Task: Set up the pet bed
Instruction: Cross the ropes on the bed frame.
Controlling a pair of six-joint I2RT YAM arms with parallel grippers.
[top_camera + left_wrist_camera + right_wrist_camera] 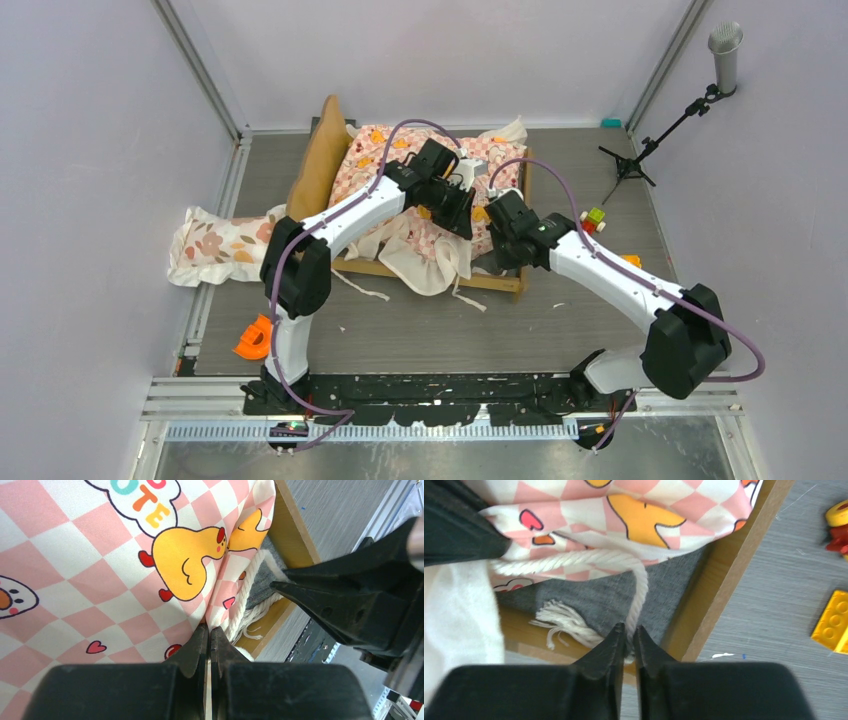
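The pet bed [492, 283] is a tan wooden frame with its headboard [318, 160] at the left. The pink-checkered sheet [400, 165] covers most of it. My left gripper [458, 205] is shut on a fold of the sheet [100, 580] near the bed's right end; the tips [209, 630] pinch the cloth. My right gripper [500, 228] is closing on a white cord [640, 595] with a frayed end, over the grey mattress [664, 587] by the wooden rail [719, 580]. The floral pillow [215, 245] lies on the table left of the bed.
Toy bricks [595, 218] lie right of the bed; a yellow brick [831, 622] shows in the right wrist view. An orange object [252, 340] sits at the near left. A microphone tripod [640, 150] stands at the far right. Walls enclose the table.
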